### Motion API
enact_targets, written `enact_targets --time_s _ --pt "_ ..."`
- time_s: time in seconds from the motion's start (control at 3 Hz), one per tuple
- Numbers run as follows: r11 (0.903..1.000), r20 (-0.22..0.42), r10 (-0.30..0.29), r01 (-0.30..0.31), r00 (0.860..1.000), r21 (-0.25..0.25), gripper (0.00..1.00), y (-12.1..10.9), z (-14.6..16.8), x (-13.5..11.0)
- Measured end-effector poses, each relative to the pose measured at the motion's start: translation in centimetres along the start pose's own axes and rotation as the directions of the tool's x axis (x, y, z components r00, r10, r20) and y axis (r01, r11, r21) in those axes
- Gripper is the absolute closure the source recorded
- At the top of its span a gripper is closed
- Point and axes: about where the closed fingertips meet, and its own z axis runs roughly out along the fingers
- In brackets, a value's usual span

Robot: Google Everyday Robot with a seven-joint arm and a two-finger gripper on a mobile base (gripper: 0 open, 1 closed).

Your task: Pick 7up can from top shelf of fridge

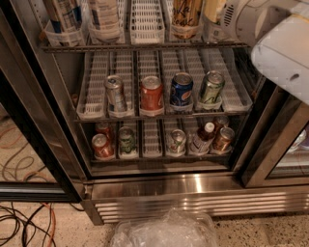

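Note:
The fridge [193, 185] stands open, with a ribbed steel base. The top shelf [145, 47] runs along the upper edge of the view, with white slotted lanes and clear front stops. On it, only the lower part of a tall white-silver can [104, 17] shows in the second lane; this is the likely 7up can, its lettering cut off by the frame. To its left is a blue-and-white can [63, 14], and to its right a gold-brown can with script lettering [186, 14]. My white arm [282, 46] comes in at the upper right. The gripper is at the top edge of the view.
The middle shelf holds a silver can [116, 92], a red can [152, 93], a blue can [181, 89] and a greenish can [211, 88]. The bottom shelf holds several cans and a bottle [203, 139]. A black door frame [34, 130] is at left, with cables [24, 224] and a plastic bag [164, 230] on the floor.

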Motion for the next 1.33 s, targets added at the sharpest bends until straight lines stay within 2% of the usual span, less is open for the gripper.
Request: enact_targets --time_s 0.33,1.33 --pt "1.0000 0.000 0.000 0.000 1.000 0.000 1.00 0.0 0.0 0.0" --pt "0.9986 0.017 -0.021 0.022 1.000 -0.048 1.00 1.8 -1.2 -0.9"
